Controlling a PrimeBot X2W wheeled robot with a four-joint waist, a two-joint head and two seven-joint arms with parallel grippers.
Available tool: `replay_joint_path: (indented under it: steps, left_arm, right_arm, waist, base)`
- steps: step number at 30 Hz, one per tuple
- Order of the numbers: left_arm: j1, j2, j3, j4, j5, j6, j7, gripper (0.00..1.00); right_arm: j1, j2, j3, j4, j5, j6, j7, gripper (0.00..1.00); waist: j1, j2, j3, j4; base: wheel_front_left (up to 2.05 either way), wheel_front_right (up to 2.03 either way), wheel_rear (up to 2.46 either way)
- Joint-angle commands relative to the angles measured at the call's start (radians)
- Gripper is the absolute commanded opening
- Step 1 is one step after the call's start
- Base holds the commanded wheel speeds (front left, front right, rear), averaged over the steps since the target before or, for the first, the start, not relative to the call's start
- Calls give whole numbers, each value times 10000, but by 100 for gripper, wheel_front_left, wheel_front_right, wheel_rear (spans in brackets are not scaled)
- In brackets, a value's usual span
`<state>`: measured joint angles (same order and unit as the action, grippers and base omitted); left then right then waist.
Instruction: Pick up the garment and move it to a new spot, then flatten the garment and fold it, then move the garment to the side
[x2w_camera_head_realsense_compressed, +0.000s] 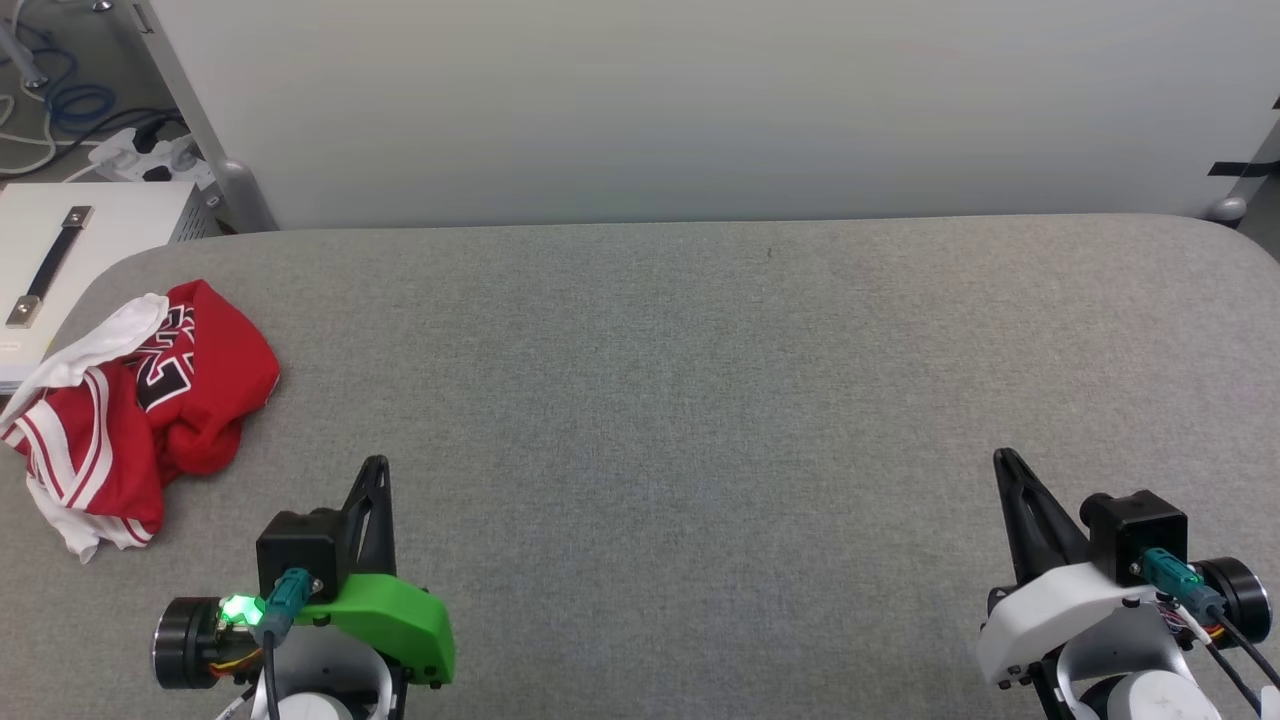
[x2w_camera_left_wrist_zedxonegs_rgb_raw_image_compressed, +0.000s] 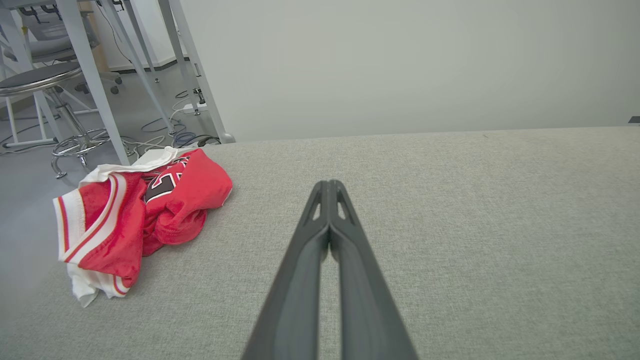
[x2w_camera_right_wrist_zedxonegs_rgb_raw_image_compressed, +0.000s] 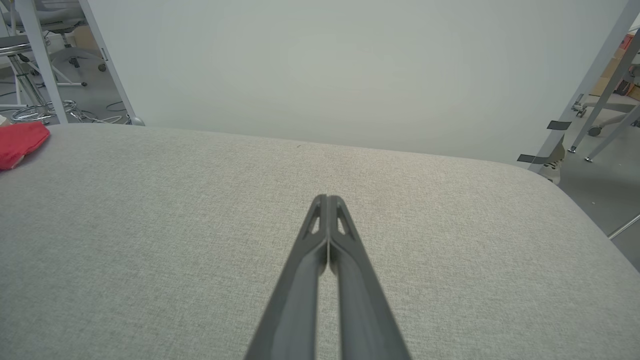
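Observation:
The garment (x2w_camera_head_realsense_compressed: 150, 400) lies crumpled at the left edge of the grey padded table (x2w_camera_head_realsense_compressed: 700, 400): red cloth, white sleeve, red-and-white striped trim, black numerals partly showing. The left wrist view has the garment (x2w_camera_left_wrist_zedxonegs_rgb_raw_image_compressed: 145, 215) ahead and to the left of the fingers. My left gripper (x2w_camera_head_realsense_compressed: 377, 470) hovers near the front edge, right of the garment and apart from it, shut on nothing. My right gripper (x2w_camera_head_realsense_compressed: 1003, 460) sits at the front right, also shut on nothing. A red corner of the garment (x2w_camera_right_wrist_zedxonegs_rgb_raw_image_compressed: 20, 142) shows at the left edge of the right wrist view.
A white wall panel (x2w_camera_head_realsense_compressed: 700, 100) stands behind the table. Left of the table, a white box with a black handle (x2w_camera_head_realsense_compressed: 60, 260) sits beside the garment, with cables and a power strip (x2w_camera_head_realsense_compressed: 140, 155) on the floor. A stool (x2w_camera_left_wrist_zedxonegs_rgb_raw_image_compressed: 45, 85) and metal legs stand beyond.

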<state>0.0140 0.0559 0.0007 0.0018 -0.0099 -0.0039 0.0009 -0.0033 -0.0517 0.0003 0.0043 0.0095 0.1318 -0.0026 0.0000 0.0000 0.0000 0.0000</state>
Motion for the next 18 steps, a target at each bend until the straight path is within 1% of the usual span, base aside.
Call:
replay_joint_path:
  steps: [1,18]
  left_arm:
    - [-140,-57,-7,-18,99,39,-9,0]
    - [-140,-57,-7,-18,99,39,-9,0]
  right_arm:
    - [33,15,-3,-43,-95,-11,26,0]
    - [33,15,-3,-43,-95,-11,26,0]
  waist:
    - [0,0,0,0]
    - [0,0,0,0]
  base:
    - [0,0,0]
    - [0,0,0]
